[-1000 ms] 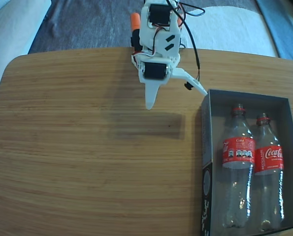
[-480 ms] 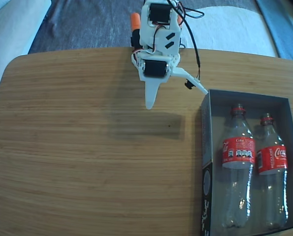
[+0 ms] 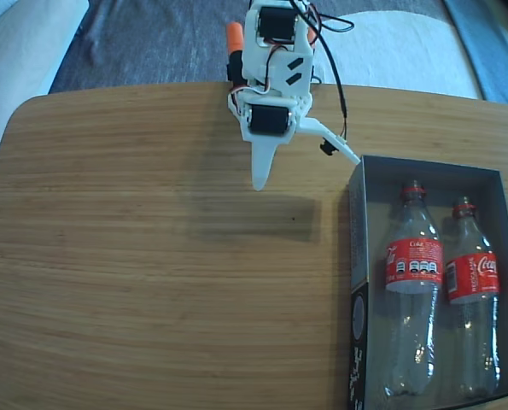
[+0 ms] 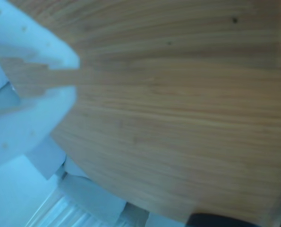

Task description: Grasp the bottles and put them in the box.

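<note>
Bottles: both Coca-Cola bottles lie inside the box, necks pointing to the far end in the fixed view.
Gripper point(image 3: 259, 181): folded back near the table's far edge, right beside the box; its place matches the earlier pictures. In the wrist view the white fingers point(image 4: 34, 111) nearly meet, a thin gap between them, holding nothing.
Wooden table point(image 3: 151, 282): bare to the left of the box.
Box point(image 3: 357, 256): on the right of the table, dark grey, open side facing the camera.
Larger bottle point(image 3: 413, 260): unchanged from a second ago.
Smaller bottle point(image 3: 473, 275): has rolled slightly away from its neighbour and turned its label; now looks settled.
Meaning: the task appears finished, nothing left to grasp.
</note>
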Tool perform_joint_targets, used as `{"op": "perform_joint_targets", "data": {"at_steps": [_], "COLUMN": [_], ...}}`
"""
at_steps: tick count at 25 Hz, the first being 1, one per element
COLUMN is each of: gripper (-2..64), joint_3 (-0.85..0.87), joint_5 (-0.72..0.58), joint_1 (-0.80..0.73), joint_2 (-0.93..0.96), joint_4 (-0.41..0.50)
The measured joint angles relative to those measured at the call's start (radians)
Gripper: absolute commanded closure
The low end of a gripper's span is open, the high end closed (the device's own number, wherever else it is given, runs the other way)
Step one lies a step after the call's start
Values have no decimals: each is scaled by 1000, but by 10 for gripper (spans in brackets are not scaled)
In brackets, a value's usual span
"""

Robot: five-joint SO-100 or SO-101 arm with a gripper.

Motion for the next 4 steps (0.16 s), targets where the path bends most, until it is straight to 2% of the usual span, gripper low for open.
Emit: {"op": "perform_joint_targets", "data": {"at_steps": [4], "gripper": [618], "joint_3": [0], "joint_5": [0], "joint_1": [0], "joint_2": [0], "joint_4": [0]}}
